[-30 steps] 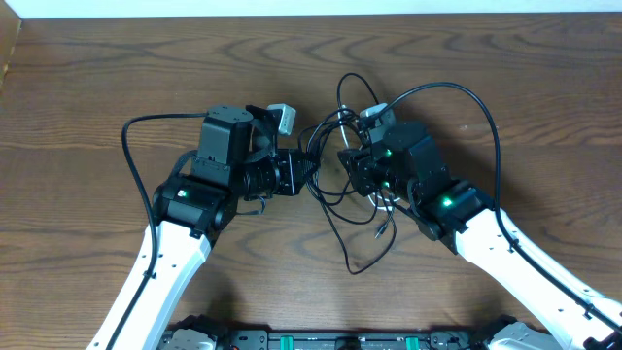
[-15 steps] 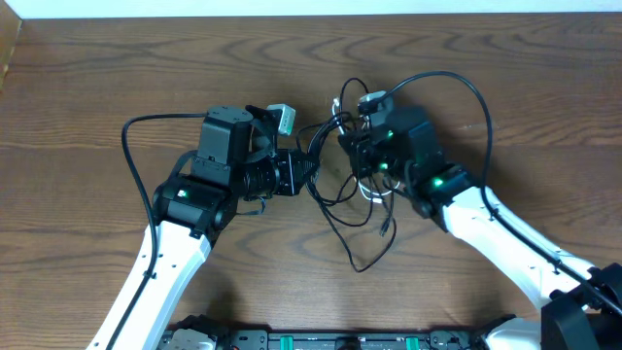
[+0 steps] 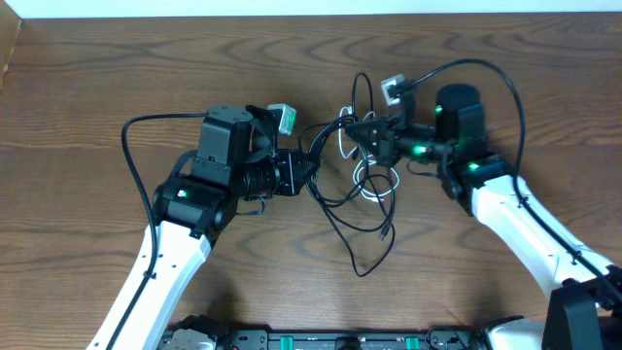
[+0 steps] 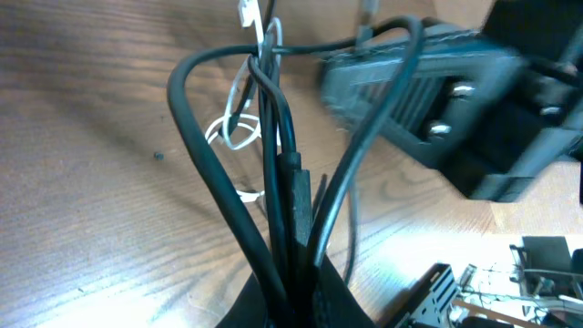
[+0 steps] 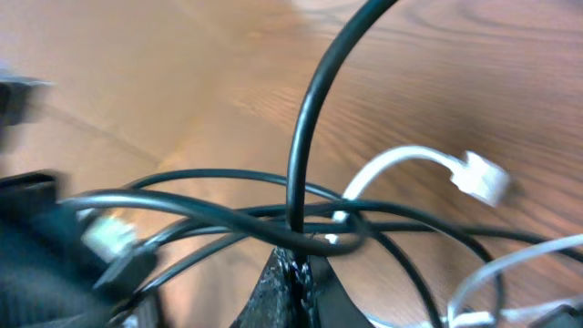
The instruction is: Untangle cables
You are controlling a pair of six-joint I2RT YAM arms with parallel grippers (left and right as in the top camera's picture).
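A tangle of thin black cables (image 3: 335, 199) hangs above the wooden table between my two arms, with a white cable (image 3: 362, 177) looped through it. My left gripper (image 3: 313, 175) is shut on several black cables (image 4: 273, 164) that fan up out of its jaws; the white cable (image 4: 239, 128) hangs behind them. My right gripper (image 3: 356, 129) is at the tangle's upper right, shut on one black cable (image 5: 305, 137) that rises straight from its jaws (image 5: 296, 269). Other black strands cross just above the jaws. The white cable's plug (image 5: 478, 178) shows to the right.
Thick black wires arch from each arm, on the left (image 3: 126, 136) and on the right (image 3: 510, 92). One black cable trails in a loop toward the near edge (image 3: 364, 270). The table's far edge (image 3: 311, 14) runs along the top.
My right gripper has shut on a black cable and swung up and to the right, drawing the strands out of the tangle. My left arm has stayed still.
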